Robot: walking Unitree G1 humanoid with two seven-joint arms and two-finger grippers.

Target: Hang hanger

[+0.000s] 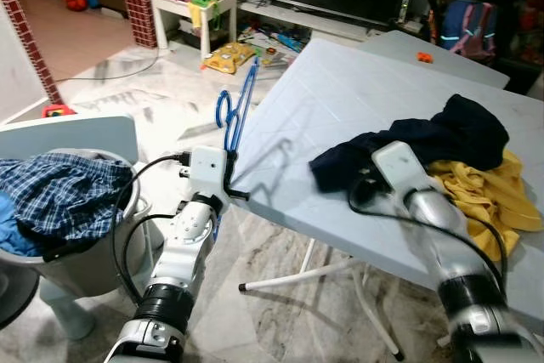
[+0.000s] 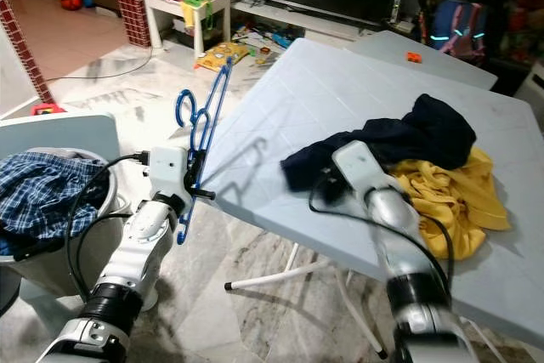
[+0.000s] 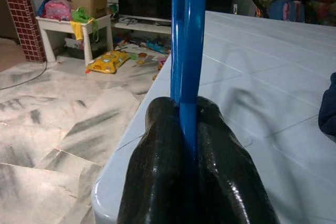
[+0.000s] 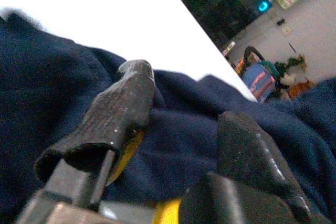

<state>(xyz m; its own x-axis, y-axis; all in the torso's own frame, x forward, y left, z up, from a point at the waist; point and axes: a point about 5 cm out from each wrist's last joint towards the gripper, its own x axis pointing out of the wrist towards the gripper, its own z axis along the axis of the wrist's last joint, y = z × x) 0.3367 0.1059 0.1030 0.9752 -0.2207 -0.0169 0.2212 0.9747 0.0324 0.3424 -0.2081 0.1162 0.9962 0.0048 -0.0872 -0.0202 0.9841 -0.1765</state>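
Blue hanger held up at the surface's edge, navy garment being reached for

Head views: the left gripper (image 1: 231,183) holds the blue hanger (image 1: 239,106) upright beside the grey surface (image 1: 357,91), probably to keep it free for the cloth. The right gripper (image 1: 361,186) is at the navy garment (image 1: 442,133), which lies over a yellow one (image 1: 497,189). Left wrist view: jaws pressed shut on the hanger's bar. Right wrist view: jaws spread apart, fingers (image 4: 113,116) against navy cloth, nothing gripped yet
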